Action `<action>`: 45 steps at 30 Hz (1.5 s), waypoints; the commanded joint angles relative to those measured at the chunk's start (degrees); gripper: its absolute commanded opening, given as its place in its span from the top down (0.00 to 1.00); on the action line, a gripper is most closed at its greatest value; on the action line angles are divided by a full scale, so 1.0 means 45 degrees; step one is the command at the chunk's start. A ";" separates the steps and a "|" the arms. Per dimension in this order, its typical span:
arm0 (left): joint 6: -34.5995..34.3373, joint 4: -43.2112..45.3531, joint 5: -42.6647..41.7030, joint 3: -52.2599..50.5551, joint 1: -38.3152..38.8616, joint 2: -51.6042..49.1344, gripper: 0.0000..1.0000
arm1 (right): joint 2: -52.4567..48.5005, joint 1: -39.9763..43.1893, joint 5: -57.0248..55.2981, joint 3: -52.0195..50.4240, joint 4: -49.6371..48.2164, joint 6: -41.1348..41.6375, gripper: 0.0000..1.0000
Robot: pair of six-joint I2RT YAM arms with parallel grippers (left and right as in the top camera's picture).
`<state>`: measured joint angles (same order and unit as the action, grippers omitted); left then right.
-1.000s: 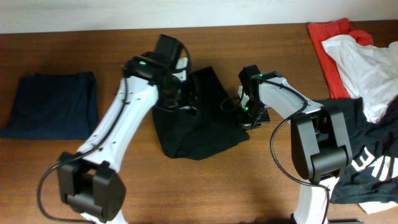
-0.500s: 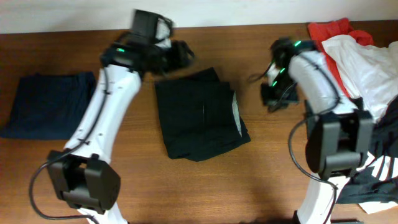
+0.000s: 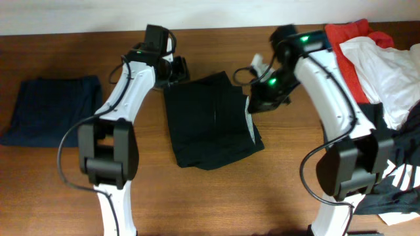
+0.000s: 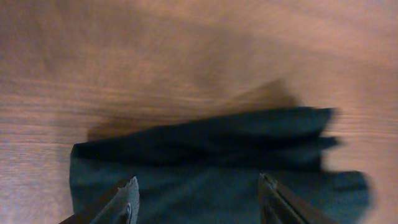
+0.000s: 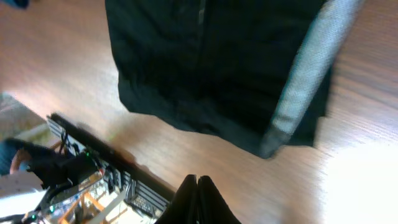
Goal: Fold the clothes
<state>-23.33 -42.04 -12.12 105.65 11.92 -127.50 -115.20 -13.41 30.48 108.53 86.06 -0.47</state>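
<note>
A black garment (image 3: 210,124) lies folded in the middle of the table, with a grey strip (image 3: 247,108) along its right edge. My left gripper (image 3: 176,69) hovers at its back left corner, open. In the left wrist view the dark cloth (image 4: 205,162) lies under my open left gripper (image 4: 199,202), and nothing is between the fingers (image 4: 127,200). My right gripper (image 3: 258,101) sits just off the garment's right edge, shut and holding nothing. The right wrist view looks across the black garment (image 5: 211,62) and the grey strip (image 5: 305,74), with the right gripper (image 5: 198,200) shut.
A folded navy garment (image 3: 56,110) lies at the left. At the right edge is a pile of red cloth (image 3: 346,39), white cloth (image 3: 387,65) and black printed cloth (image 3: 390,167). Bare wood shows in front of the black garment.
The left gripper opened and let go of the black garment, which now lies flat. Both arms swung away towards the back; the right one has come back to the garment's right edge.
</note>
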 commanded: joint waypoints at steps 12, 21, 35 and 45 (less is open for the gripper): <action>0.0588 -0.6577 0.0136 0.0092 -0.0010 -0.1603 0.41 | 0.0015 -0.1438 -0.1496 -0.7577 -0.5921 0.2093 0.93; 0.3730 -0.9724 -0.3507 0.0121 -0.0010 -0.1078 0.50 | 0.0019 -0.0068 -0.6212 -0.7232 -0.6373 0.3075 0.89; 0.3740 -0.5493 -0.3789 0.0087 0.0175 -0.0714 0.01 | 0.0019 -0.0015 -0.6212 -0.7184 -0.6368 0.3079 0.89; 0.3842 -0.5163 -0.4158 0.0078 0.1851 -0.1953 0.31 | 0.0019 -0.0015 -0.6217 -0.7184 -0.6275 0.3079 0.89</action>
<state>-7.31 -64.73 -28.75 106.08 17.17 -133.45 -114.26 -13.96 7.31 76.23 58.08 12.29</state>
